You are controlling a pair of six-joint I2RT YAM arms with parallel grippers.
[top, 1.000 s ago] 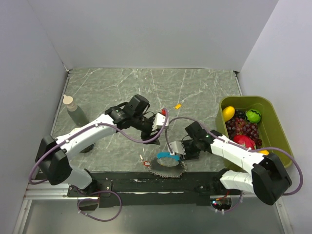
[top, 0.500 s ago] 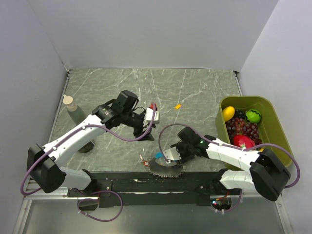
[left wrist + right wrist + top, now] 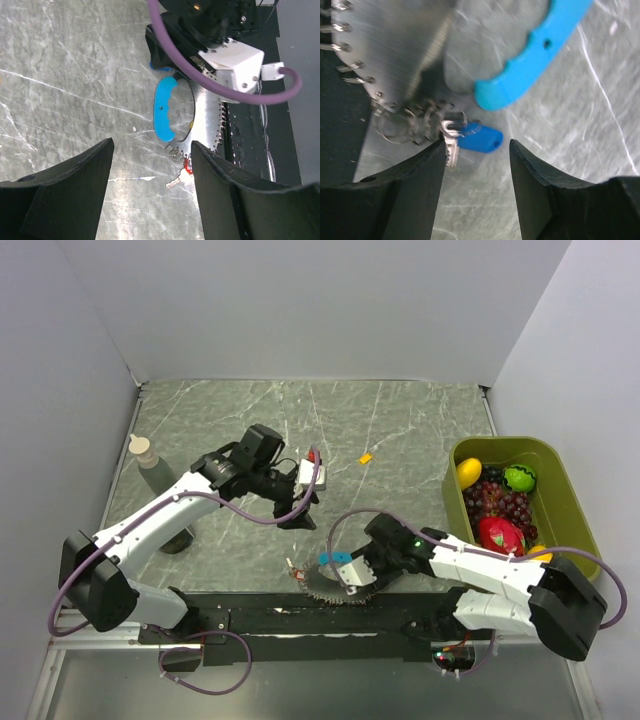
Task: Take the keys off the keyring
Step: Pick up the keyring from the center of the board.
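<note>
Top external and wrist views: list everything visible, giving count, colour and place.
silvery metal keyring plate: one, silver-grey, near table edge between the arm bases
curved light-blue plastic strip: one, light blue, at the keyring's far edge
small blue key: one, blue, by the keyring's wire rings
small red key: one, red, keyring's left end
tiny orange piece: one, orange, alone mid-table
beige-capped bottle: one, grey-olive, upright, table's left
olive plastic bin: one, olive, table's right
fruit: several, yellow, green, red, purple, in the bin
veined stone table: one, grey-green
purple cables: two, one per arm
left gripper: black, open, above bare table
right gripper: black, open, over the blue key
</note>
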